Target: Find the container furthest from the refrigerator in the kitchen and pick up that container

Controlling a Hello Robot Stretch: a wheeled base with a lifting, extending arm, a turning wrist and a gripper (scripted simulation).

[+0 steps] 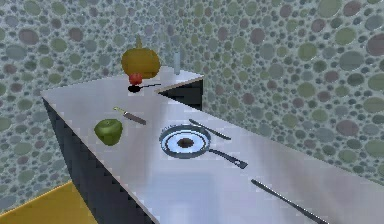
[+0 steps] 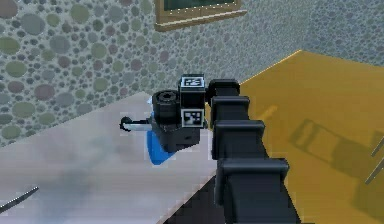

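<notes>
In the arm side view my arm (image 2: pixel 245 160) reaches out over the edge of a grey countertop (image 2: pixel 70 170). Two white marker squares (image 2: pixel 191 100) sit at its far end, with the gripper's dark body left of them. The gripper (image 2: pixel 129 124) points toward the view's left. A small blue thing (image 2: pixel 157 149) shows just under the gripper's body, against the countertop. I cannot tell whether the gripper holds it or anything else. In the forward view an orange round vessel (image 1: pixel 140 63) stands at the far end of the counter (image 1: pixel 90 100).
On the counter ahead lie a green rounded thing (image 1: pixel 109 130), a pan (image 1: pixel 187 142), a clear bottle (image 1: pixel 177 68) and thin utensils (image 1: pixel 210 128). Yellow floor (image 2: pixel 320 110) lies beside the counter. A framed picture (image 2: pixel 200 10) hangs on the pebble-patterned wall.
</notes>
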